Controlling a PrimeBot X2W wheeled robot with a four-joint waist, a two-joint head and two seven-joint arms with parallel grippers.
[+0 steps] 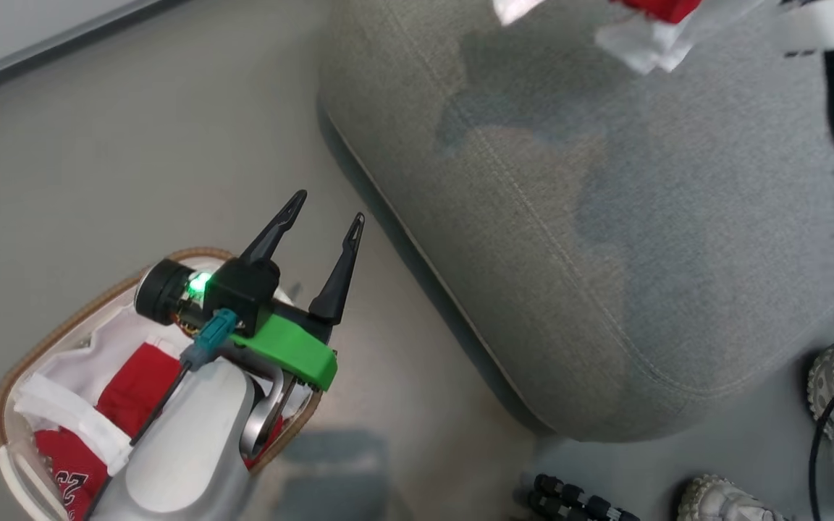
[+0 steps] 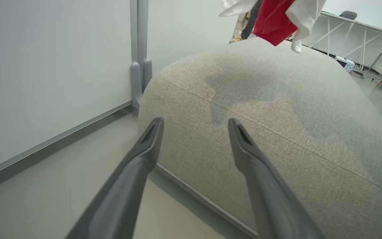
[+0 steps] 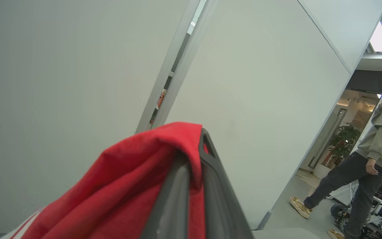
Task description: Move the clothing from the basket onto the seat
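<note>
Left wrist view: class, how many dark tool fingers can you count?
2, on the left tool: one finger at lower left, the other at lower right, tips apart, pointing at the grey seat; neither hidden.

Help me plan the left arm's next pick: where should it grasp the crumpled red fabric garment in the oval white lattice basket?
Probably pinch the exposed red fold of the crumpled red fabric garment near its middle, coming straight down from above: the oval white lattice basket walls it in on every side, and the open left gripper is close by.
</note>
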